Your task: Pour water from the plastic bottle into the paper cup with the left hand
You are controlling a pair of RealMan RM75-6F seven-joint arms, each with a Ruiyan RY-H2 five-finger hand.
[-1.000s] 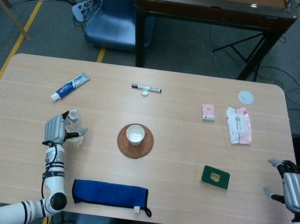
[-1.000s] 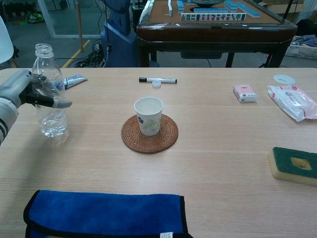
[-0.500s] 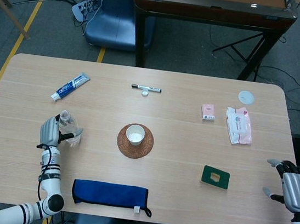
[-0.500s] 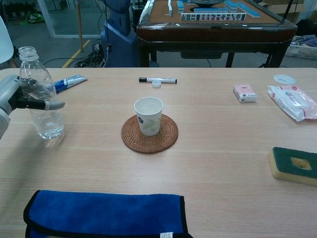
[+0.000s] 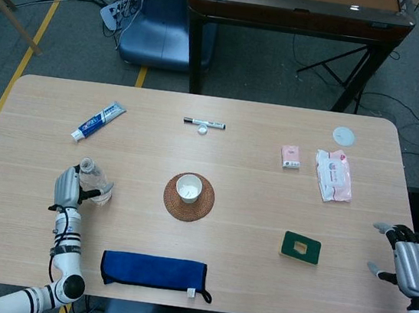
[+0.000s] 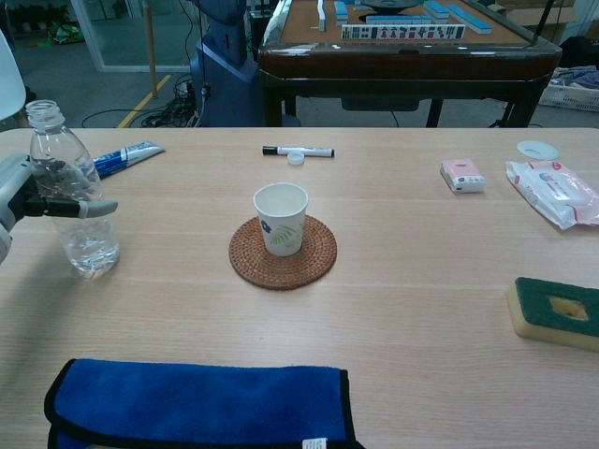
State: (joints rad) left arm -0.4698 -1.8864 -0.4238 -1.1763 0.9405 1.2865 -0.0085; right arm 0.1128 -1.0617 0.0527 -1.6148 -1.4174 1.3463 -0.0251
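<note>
The clear plastic bottle [image 6: 75, 196] leans to the left, uncapped, near the table's left edge, with a little water in its base; it also shows in the head view as the bottle [image 5: 92, 180]. My left hand [image 6: 21, 192] grips its middle from the left, fingers wrapped round it, seen from above as the left hand [image 5: 69, 187]. The white paper cup [image 6: 280, 218] sits on a round woven coaster [image 6: 283, 269] at the table's centre, well to the right of the bottle. My right hand [image 5: 411, 264] hangs off the table's right edge, fingers spread, holding nothing.
A folded blue cloth [image 6: 201, 404] lies along the near edge. A green sponge [image 6: 555, 313] is at the right. A wipes pack [image 6: 554, 192], a pink box [image 6: 462, 175], a marker [image 6: 298, 151] with a loose cap, and a toothpaste tube [image 6: 128, 154] lie further back.
My left hand has carried the bottle to the left and lower, away from the cup. The right hand has not moved.
</note>
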